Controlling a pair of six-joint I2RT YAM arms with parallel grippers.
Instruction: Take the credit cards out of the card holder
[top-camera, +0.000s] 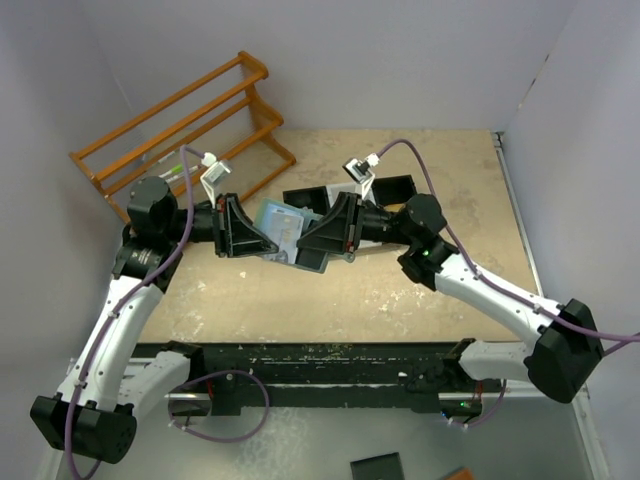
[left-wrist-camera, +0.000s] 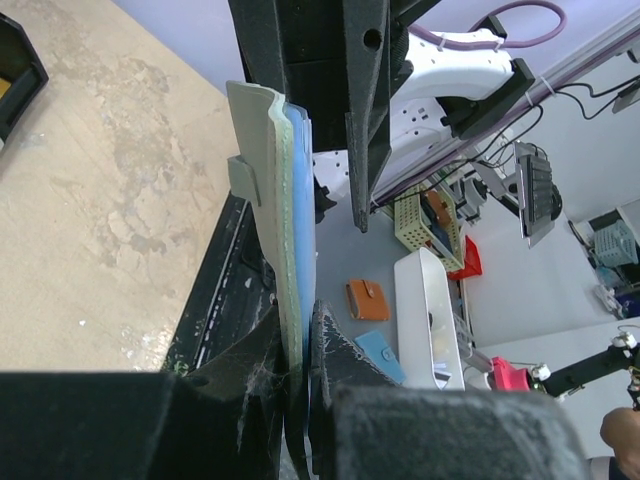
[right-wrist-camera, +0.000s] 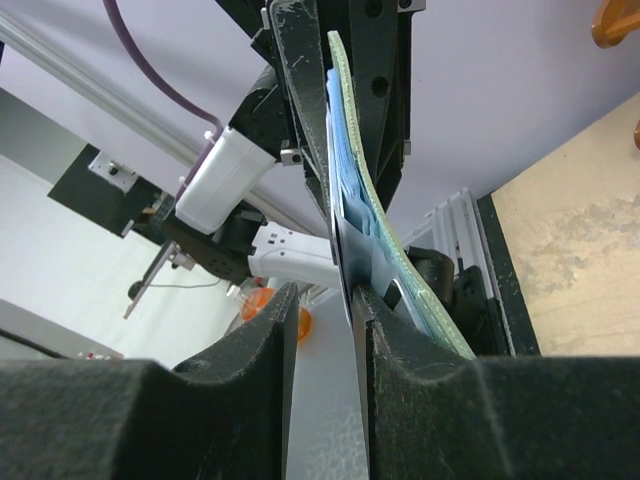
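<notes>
Beige tabletop (top-camera: 400, 290). Card holder (top-camera: 283, 229) held mid-air between arms: left gripper (left-wrist-camera: 300, 345) clamps its edge narrowly; right gripper (right-wrist-camera: 345, 300) is part open at its other side. Risk: wallet slips from left jaws if a card binds.

Left claw (top-camera: 262, 240) (top-camera: 305, 243) clamped, right part open, both facing inward

No text, label or number readable anywhere.
</notes>
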